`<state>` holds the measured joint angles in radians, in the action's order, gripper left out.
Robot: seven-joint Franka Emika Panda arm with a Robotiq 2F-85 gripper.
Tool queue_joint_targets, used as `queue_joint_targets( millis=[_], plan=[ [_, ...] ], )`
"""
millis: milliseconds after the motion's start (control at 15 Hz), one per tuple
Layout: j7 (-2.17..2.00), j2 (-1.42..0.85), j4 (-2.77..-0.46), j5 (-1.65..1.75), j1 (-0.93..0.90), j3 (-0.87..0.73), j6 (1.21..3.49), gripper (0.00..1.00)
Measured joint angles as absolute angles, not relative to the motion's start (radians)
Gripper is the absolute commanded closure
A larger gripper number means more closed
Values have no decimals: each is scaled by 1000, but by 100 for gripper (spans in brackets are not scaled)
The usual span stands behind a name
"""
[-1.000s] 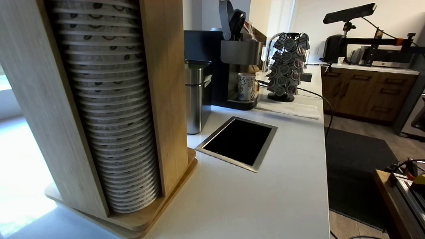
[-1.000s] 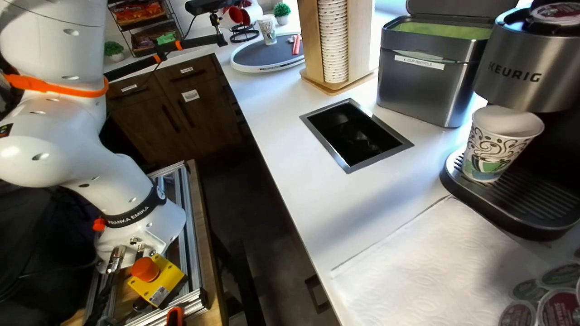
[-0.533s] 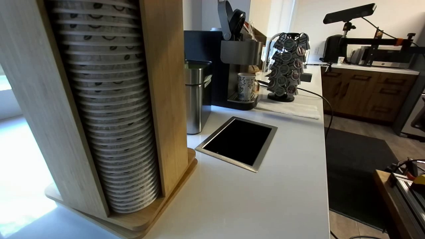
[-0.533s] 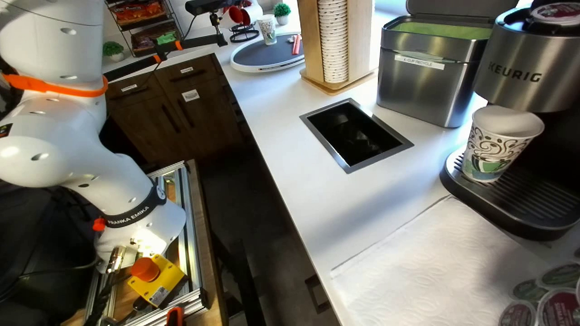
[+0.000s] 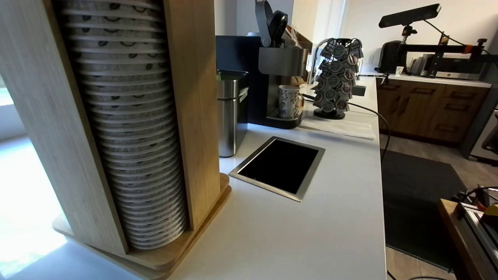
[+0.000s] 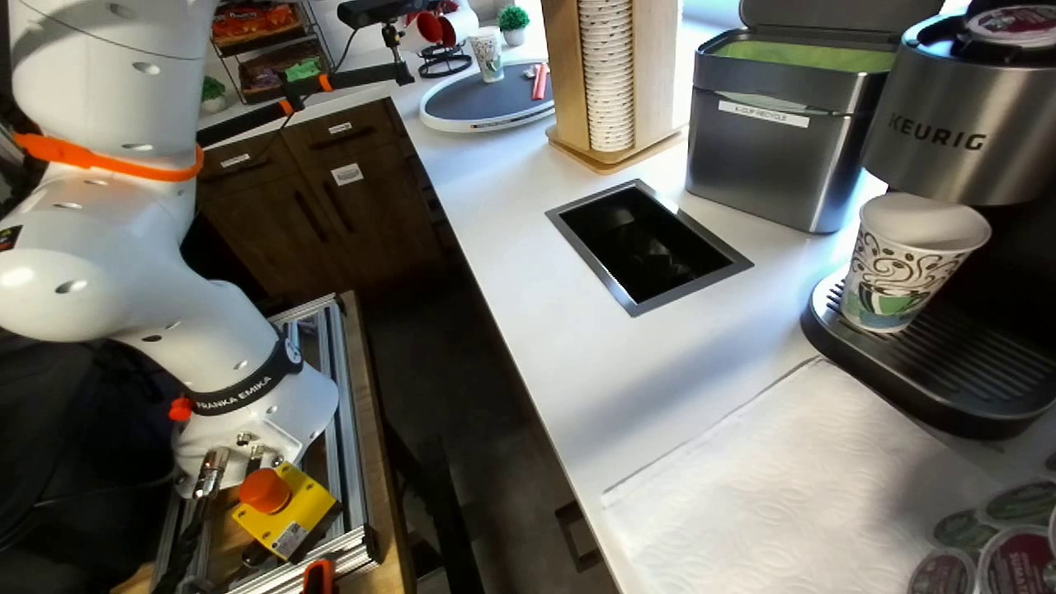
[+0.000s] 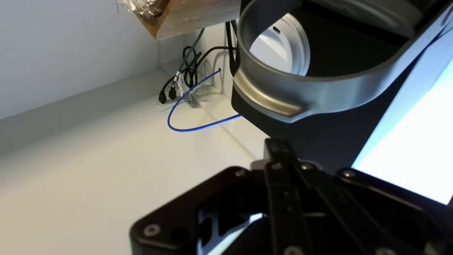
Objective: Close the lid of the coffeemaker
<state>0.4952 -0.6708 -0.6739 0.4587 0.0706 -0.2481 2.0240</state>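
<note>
The coffeemaker is a grey and black Keurig [image 6: 949, 124], also in an exterior view [image 5: 282, 62]. A patterned paper cup [image 6: 899, 264] stands on its drip tray. Its lid [image 5: 278, 25] is raised, with its curved grey handle [image 5: 263, 19] pointing up. In the wrist view the grey curved band of the handle [image 7: 318, 92] crosses the top right, with the dark body [image 7: 325, 138] behind it. My gripper [image 7: 279, 148] is shut and empty. Its tips show just below the band in the picture; whether they touch is unclear. The gripper is outside both exterior views.
A K-Cup recycle bin [image 6: 767, 157] stands beside the coffeemaker. A square counter opening [image 6: 652, 247], a wooden cup dispenser [image 5: 198, 116] and a pod carousel [image 5: 334, 77] are nearby. Cables [image 7: 191, 71] and a wooden shelf [image 7: 198, 17] show in the wrist view.
The upper arm links moved slightly left, then a little right in an exterior view. The lid's raised handle looks nearly unchanged.
</note>
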Motion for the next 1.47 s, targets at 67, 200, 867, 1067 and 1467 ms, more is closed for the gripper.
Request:
queue_joint_targets(
  millis=[67,200,867,1067,1467],
  plan=[
    [495,-680,-674,459,75,-248,2041,100],
    [495,-695,-674,459,83,-248,2063,100],
    [501,-719,-667,465,98,-254,2053,100],
    [507,-712,-658,471,92,-262,2007,100],
    [511,-689,-654,473,86,-271,1913,100]
  ],
)
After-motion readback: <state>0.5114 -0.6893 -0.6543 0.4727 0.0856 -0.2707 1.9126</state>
